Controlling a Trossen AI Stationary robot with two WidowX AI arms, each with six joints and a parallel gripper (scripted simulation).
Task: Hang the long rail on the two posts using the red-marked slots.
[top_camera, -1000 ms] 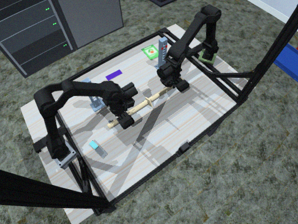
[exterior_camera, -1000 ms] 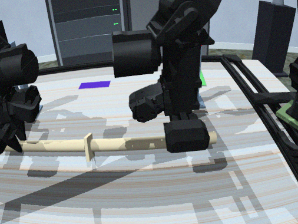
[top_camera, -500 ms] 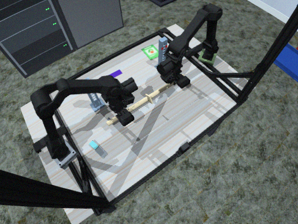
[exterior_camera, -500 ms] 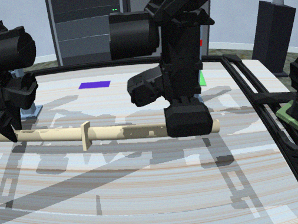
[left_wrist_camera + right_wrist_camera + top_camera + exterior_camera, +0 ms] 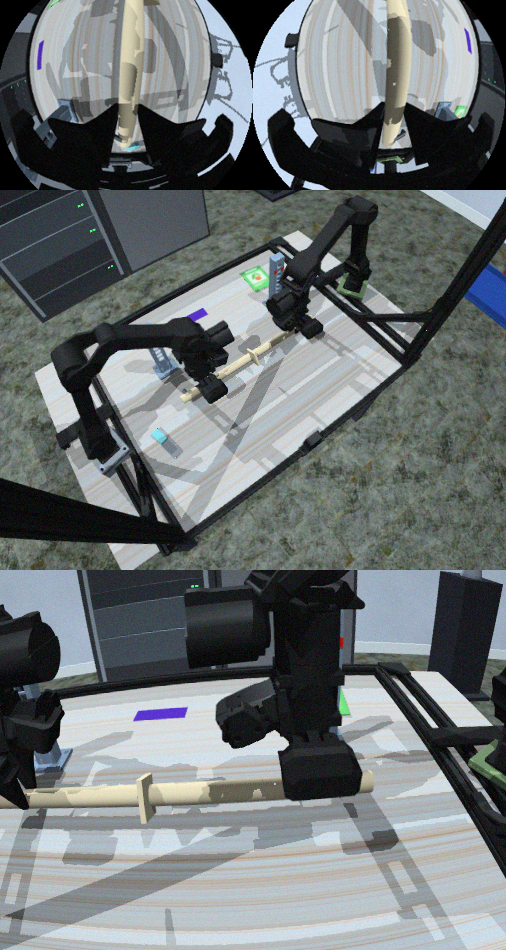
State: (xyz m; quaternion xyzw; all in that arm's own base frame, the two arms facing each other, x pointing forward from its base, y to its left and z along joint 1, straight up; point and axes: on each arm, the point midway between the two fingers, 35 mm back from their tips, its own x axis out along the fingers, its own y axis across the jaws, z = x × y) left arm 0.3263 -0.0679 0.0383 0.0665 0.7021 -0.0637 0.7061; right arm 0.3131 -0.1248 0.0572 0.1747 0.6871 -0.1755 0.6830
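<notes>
"Where is the long rail (image 5: 235, 367) (image 5: 185, 793) (image 5: 132, 42) (image 5: 398, 51)?" asked the first.

"Raised over the surface (image 5: 310, 390) (image 5: 225, 890) (image 5: 93, 51) (image 5: 346, 51), its shadow apart from it," the second said. "The left tool (image 5: 205, 384) (image 5: 26, 800) (image 5: 127, 106) pinches it near one end, the right tool (image 5: 300, 330) (image 5: 320, 790) (image 5: 394, 105) near the other. A crosspiece (image 5: 254, 356) (image 5: 145, 797) stands out between them."

"And the posts?"

"Both lie on the cabinet side of the rail. The left post (image 5: 161, 360) (image 5: 49, 757) (image 5: 64, 112) stands near the left tool; the right post (image 5: 276, 275) (image 5: 341, 660) (image 5: 444, 111), showing red marks, stands behind the right arm. The rail is off both."

"Is there room to move?"

"A broad open stretch lies between the rail and the front bar of the black frame (image 5: 300, 454) (image 5: 150, 679) (image 5: 30, 64) (image 5: 479, 64). Toward the posts it is tighter. The purple patch (image 5: 197, 315) (image 5: 161, 714) (image 5: 40, 55) (image 5: 469, 41) lies between them, toward the back edge, and the green square (image 5: 257, 278) (image 5: 344, 704) (image 5: 54, 3) (image 5: 460, 111) just beside the right post."

"The cyan block (image 5: 159, 435) (image 5: 132, 146)?"

"Beyond the rail's left end, well apart from the posts."
</notes>
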